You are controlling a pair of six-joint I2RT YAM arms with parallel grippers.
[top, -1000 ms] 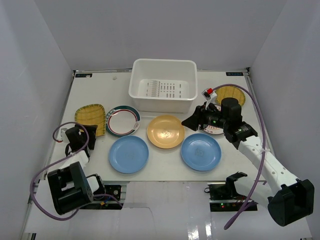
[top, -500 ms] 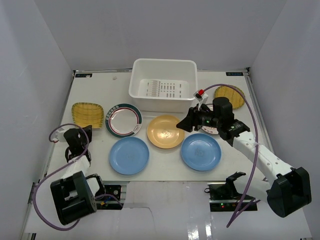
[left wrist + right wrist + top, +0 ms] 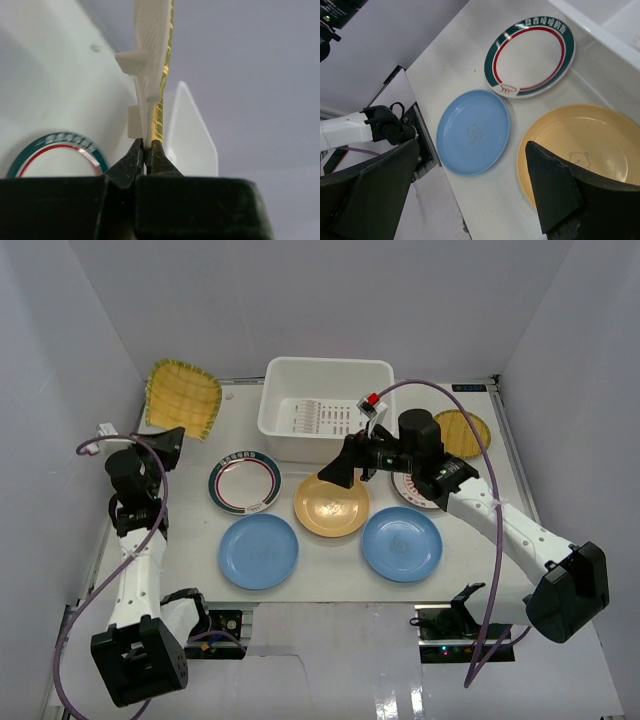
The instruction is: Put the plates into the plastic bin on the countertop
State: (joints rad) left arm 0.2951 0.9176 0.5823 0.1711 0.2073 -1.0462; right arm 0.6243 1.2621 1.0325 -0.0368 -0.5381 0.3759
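A: Left gripper (image 3: 147, 147) is clamped tight on the rim of a yellow patterned plate (image 3: 183, 398), and that plate is up off the countertop (image 3: 320, 580), near the far-left corner!

B: Look at the wrist view. The plate is nearly on edge, standing straight up out of the jaws, pinched at its lower rim.

A: And the plastic bin (image 3: 325, 362)?

B: Against the far edge, about the middle, only its slotted floor showing inside.

A: So which way does the plate go?

B: That's the whole game. The bin lies to the right of the plate, along the far edge, its long side running left to right. I'd say the left arm must carry rightward and tip the plate flat over the bin's left rim.

A: The other side?

B: Right gripper (image 3: 338, 470) is spread wide, holding nothing, poised over the far rim of the orange-yellow plate (image 3: 331, 505), just in front of the bin. It's the nearer arm to the bin, but the left has the cargo.

A: The green-and-red-rimmed plate (image 3: 245, 481) lies flat near that route.
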